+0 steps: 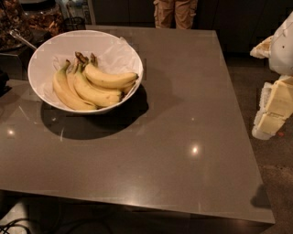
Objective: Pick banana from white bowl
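The white bowl (46, 55), lined with crumpled white paper, stands at the far left of the grey table. Several yellow bananas lie in it with their stems pointing to the back. The banana (110, 79) lies on top of the others, with its dark tip toward the bowl's right rim. My gripper (274, 109), cream and white, hangs at the right edge of the view, beyond the table's right edge and far from the bowl. It holds nothing that I can see.
The grey table (183, 137) has its front edge near the bottom and its right edge close to my arm. Glass jars of snacks (43, 18) and a metal handle (20, 39) stand behind the bowl at far left. A person's legs (176, 13) stand beyond the far edge.
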Tool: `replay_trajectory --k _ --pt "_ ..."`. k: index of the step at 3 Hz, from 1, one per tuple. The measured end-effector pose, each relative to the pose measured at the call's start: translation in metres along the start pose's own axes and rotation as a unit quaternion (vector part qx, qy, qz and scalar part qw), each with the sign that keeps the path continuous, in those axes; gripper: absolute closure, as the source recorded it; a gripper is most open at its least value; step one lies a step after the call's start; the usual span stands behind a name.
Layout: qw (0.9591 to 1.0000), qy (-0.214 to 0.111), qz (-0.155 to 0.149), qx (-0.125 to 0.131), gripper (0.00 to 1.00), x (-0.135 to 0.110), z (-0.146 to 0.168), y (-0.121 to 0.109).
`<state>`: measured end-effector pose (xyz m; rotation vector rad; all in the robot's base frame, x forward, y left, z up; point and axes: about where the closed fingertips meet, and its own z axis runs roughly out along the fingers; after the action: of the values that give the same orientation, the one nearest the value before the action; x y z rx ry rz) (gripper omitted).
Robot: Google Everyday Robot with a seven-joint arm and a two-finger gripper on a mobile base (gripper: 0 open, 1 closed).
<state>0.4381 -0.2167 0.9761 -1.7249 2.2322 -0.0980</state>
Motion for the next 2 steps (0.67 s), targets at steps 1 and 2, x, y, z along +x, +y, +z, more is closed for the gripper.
replay_trajectory --k 1,2 --pt "1.0 0.002 0.002 0.005 0.0 -0.004 -0.003 -0.003" --pt "0.9999 -0.007 0.012 -0.01 0.0 -0.022 -0.008 -0.017"
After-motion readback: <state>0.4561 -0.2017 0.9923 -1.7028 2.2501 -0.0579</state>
